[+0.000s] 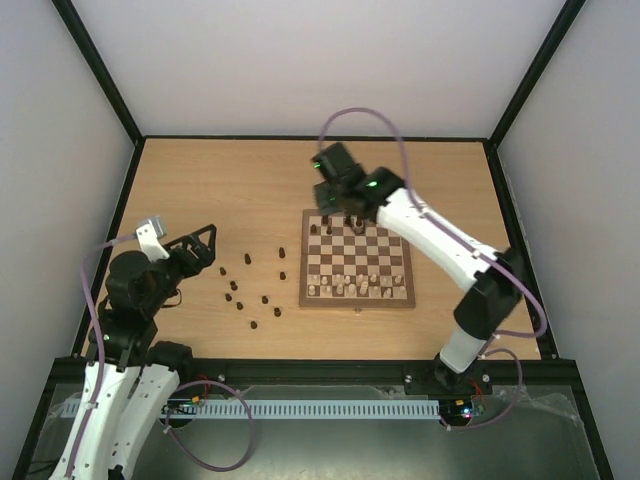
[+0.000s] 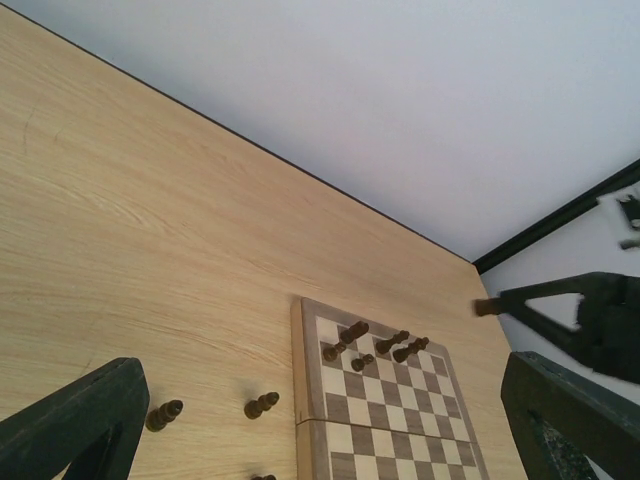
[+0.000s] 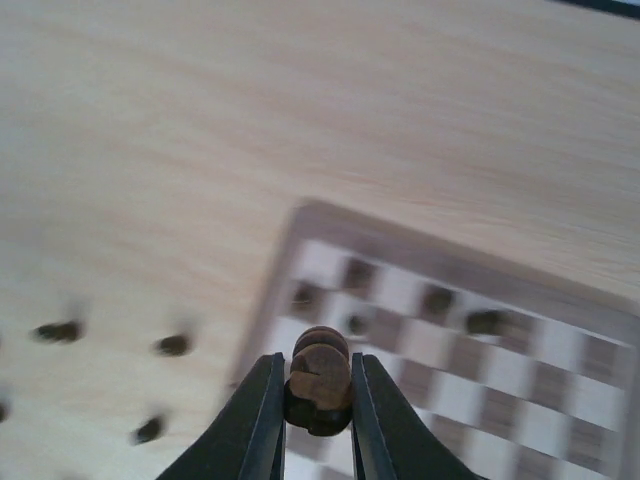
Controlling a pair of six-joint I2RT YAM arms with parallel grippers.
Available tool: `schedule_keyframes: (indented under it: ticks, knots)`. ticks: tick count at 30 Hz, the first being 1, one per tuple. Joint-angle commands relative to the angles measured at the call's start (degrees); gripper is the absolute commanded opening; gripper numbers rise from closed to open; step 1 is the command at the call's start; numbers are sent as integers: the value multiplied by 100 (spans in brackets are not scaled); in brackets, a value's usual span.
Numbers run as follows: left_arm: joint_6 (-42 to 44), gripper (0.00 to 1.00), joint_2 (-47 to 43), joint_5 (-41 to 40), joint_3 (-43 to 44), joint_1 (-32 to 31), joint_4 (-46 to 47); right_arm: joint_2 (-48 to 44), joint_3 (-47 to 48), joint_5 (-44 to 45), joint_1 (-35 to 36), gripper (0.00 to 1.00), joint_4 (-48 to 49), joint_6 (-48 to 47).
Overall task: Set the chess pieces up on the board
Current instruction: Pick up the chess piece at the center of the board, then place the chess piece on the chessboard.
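Right wrist view: the right fingers (image 3: 268, 405) are pinched on one dark chess piece (image 3: 320, 380), clamping its rounded body from both sides, over the side of the board (image 1: 360, 255) that faces the worktop's far edge. The left fingers (image 2: 80, 415) stand spread and empty near the worktop's left edge. Other dark chess pieces (image 1: 265, 298) lie scattered between the board and that edge. Each looks light, hard and smooth, so likely to twist or slip. It is best taken squarely across the body, with gentle pressure.
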Motion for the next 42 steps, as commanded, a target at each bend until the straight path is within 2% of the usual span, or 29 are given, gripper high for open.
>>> schedule_keyframes:
  ticks: [1, 6, 15, 26, 42]
  knots:
    - [40, 100, 84, 114, -41, -17, 202, -551, -907, 421, -890, 10, -300, -54]
    - [70, 100, 230, 134, -95, -17, 301, -794, -1526, 329, -1589, 10, -83, 2]
    - [105, 99, 410, 180, -71, -17, 423, -238, -2066, 32, -2201, 10, 344, 102]
    - [193, 99, 484, 141, -8, -17, 390, 515, -1949, -121, -2356, 9, 712, 113]
    - [194, 99, 530, 110, -55, -13, 442, 898, -1836, -254, -2503, 9, 932, 1]
